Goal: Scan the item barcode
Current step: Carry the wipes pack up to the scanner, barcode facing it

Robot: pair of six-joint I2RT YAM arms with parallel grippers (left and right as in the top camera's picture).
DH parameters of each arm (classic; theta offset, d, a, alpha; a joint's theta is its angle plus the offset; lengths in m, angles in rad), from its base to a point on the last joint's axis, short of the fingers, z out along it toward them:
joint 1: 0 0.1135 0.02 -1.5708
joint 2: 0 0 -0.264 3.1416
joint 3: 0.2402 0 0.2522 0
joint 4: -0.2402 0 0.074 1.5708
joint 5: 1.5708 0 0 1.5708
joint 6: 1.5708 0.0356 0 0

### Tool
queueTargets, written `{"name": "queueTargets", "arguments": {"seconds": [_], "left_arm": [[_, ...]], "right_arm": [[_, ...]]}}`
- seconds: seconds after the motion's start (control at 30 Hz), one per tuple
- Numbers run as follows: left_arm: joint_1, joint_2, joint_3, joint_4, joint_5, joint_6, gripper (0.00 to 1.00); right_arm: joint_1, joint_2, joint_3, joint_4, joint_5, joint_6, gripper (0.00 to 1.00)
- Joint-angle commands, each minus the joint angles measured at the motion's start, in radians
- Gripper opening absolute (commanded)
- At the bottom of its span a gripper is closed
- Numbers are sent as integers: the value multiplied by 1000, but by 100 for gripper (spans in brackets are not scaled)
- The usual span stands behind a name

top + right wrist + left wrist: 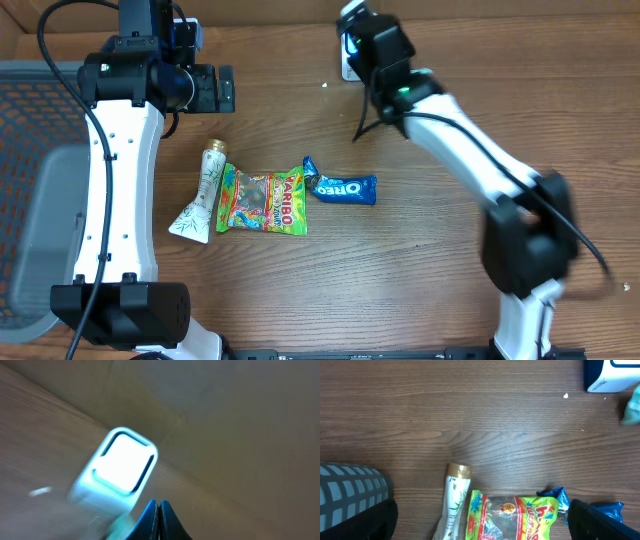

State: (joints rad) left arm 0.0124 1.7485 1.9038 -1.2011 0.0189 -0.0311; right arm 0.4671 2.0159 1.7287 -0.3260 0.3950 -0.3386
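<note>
- My left gripper [213, 90] sits upper left in the overhead view; jaws wide, holding nothing
- My right gripper [159, 510] is at the bottom centre of its own view; jaws pressed shut on nothing I can see, tips just under the scanner [120, 467]; too blurred to tell if they touch
- The items lie in a row at centre of the overhead view, below my left gripper: tube [203, 190], bag [262, 200], Oreo pack [342, 188]; neighbours touching or nearly so
- All look light; the bag seems soft, crinkly and slippery, so I would pinch a sealed edge
- The Oreo pack looks stiffer but its biscuits could crack; I would grip lightly across its narrow width
- The tube should squash mid-body; I would take it near the cap
- No barcode shows on any upper face
</note>
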Motion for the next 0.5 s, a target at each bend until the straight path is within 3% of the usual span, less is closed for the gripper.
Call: {"name": "queueTargets", "arguments": {"seconds": [0.0,0.1,0.2,0.27,0.33,0.37,0.47], "left_arm": [[-6,-2,-3,0,8,-18,100],[-6,-2,-3,0,7,-18,100],[-6,-2,-3,0,7,-18,100],[-6,-2,-3,0,7,-18,100],[-6,-2,-3,0,7,-18,100],[-6,-2,-3,0,8,-18,100],[-6,-2,-3,0,8,-18,100]], "right_arm": [[-10,-161,20,-155,-149,493,4],[-48,-236,20,-377,-195,652,4],[-104,-253,20,-481,-251,751,6],[-142,-234,16,-479,-317,750,26],[-179,-201,14,-456,-341,719,56],[-201,-177,14,-434,-365,687,67],[-256,-98,14,-343,-498,564,84]]}}
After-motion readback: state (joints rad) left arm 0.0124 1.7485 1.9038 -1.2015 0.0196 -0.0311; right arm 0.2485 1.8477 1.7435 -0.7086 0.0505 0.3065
